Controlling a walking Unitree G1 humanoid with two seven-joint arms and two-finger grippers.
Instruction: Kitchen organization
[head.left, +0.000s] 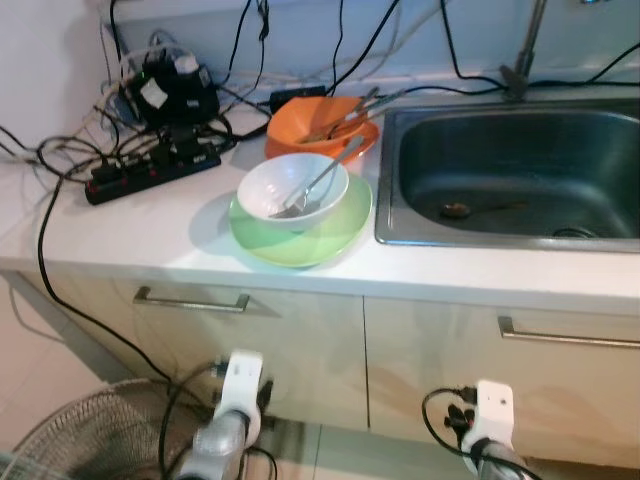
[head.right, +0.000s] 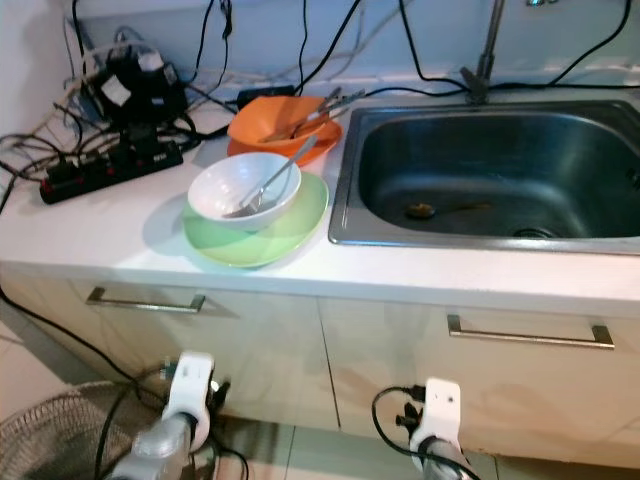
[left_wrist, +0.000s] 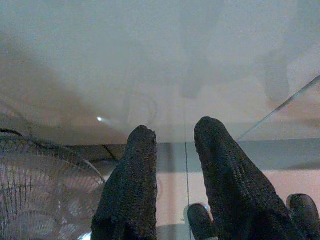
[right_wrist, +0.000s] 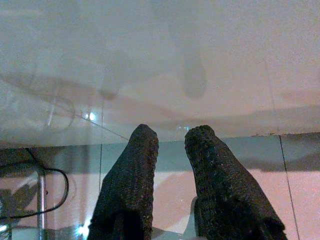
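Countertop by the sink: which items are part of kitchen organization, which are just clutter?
Job items:
white bowl with fork, stacked on green plate
orange bowl holding utensils
sink

Lying about:
power strip
tangled black cables
black device
fan on the floor

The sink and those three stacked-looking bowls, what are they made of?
The sink looks like brushed stainless steel: grey, with dull reflections. The white bowl looks glazed ceramic or melamine, smooth and glossy; I cannot tell which. The green plate under it and the orange bowl behind look like matte plastic, evenly coloured.
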